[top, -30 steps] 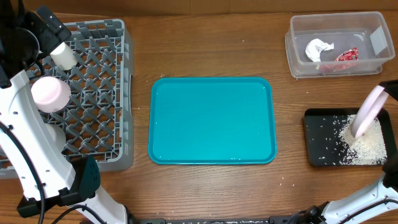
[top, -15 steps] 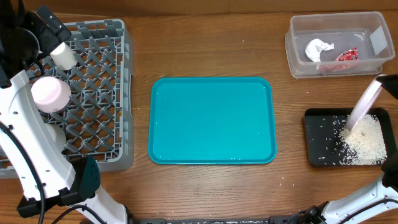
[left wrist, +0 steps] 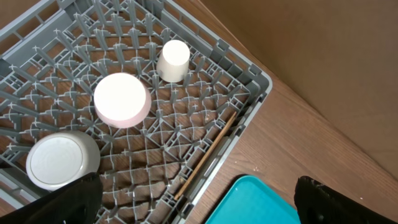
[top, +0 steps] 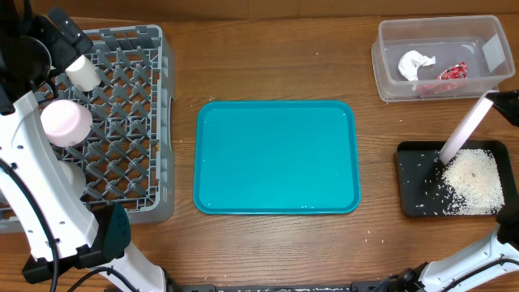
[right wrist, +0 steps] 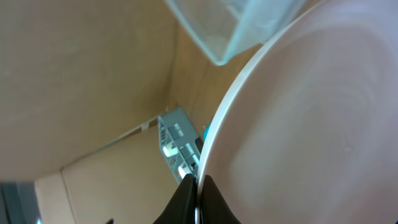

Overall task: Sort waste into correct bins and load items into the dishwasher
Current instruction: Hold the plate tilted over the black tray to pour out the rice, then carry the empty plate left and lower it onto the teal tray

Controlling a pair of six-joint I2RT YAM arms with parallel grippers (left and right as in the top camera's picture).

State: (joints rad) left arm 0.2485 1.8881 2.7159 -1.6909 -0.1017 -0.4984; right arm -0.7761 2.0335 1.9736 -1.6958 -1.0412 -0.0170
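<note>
The right gripper [right wrist: 196, 186] clamps the rim of the pink plate [top: 464, 130], holding it steeply tilted below its fingers over the black bin [top: 415, 193], seemingly to shed rice [top: 477, 180] there; the left gripper [left wrist: 199, 202] hangs spread, empty, above the dish rack [left wrist: 252, 78].

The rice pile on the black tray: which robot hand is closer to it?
Right. The right hand holds a pink plate tilted over the rice; the left hand is far across the table, over the grey rack.
</note>
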